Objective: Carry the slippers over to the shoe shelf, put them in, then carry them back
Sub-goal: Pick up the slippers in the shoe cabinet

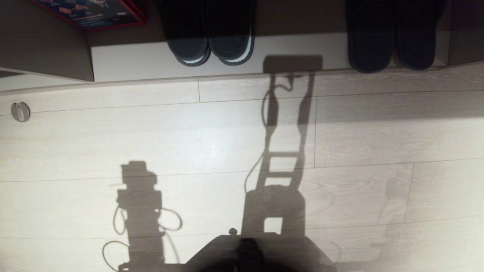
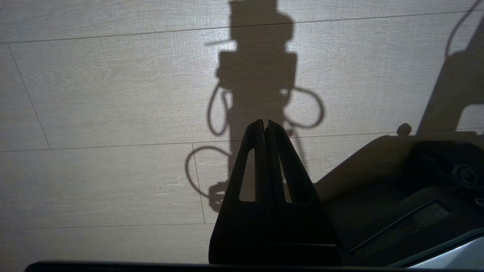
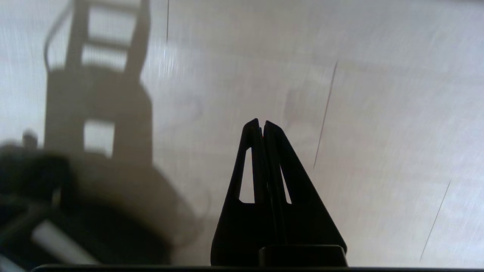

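Evidently slippers (image 1: 393, 36) shelved, beyond either gripper

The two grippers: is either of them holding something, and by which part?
Nothing is held. The left gripper and the right gripper are both shut on nothing, above bare floor.

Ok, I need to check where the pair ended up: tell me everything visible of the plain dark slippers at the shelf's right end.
The pair of plain dark, soft-looking fabric slippers lies flat, close side by side, on the pale board base of the low shoe shelf, near its right end. Their colour is uniform, with no pale rim. Their rounded near ends reach the base's front edge; the far ends are cut off by the picture's top.
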### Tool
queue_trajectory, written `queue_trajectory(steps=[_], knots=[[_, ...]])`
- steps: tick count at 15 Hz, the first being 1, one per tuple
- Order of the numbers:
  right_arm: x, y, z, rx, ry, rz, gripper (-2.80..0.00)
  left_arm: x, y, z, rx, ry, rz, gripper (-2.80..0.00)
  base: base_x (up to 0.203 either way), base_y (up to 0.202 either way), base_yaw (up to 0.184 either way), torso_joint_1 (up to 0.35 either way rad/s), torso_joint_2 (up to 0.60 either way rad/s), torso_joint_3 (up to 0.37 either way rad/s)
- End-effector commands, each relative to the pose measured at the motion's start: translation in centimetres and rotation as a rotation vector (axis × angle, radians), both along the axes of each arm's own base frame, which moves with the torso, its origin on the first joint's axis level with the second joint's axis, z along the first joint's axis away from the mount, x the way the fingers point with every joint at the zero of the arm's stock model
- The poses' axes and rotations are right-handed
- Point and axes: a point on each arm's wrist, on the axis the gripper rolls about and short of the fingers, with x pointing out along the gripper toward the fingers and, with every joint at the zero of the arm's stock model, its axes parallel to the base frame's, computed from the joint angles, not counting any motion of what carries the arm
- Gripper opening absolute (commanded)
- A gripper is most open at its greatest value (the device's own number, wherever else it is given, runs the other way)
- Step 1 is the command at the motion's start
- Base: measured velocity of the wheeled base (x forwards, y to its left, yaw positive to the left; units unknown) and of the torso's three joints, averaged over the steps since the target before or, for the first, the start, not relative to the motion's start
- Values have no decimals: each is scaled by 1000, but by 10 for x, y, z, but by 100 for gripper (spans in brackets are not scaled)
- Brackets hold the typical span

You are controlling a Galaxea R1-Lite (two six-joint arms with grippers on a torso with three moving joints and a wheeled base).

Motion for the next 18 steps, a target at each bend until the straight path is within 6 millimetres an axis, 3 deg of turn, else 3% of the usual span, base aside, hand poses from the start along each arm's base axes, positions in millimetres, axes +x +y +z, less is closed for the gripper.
queue_trajectory(steps=[1, 14, 16, 18], knots=[[-4, 0, -20, 5, 97, 2, -280, 0, 0, 0, 0, 1, 0, -280, 0, 0, 0, 0, 0, 0], [-5, 0, -17, 30, 96, -3, -280, 0, 0, 0, 1, 3, 0, -280, 0, 0, 0, 0, 0, 0], [-12, 0, 10, 47, 63, 2, -280, 0, 0, 0, 0, 3, 0, -280, 0, 0, 0, 0, 0, 0], [-13, 1, 50, 74, 75, 22, -280, 0, 0, 0, 0, 3, 0, -280, 0, 0, 0, 0, 0, 0]])
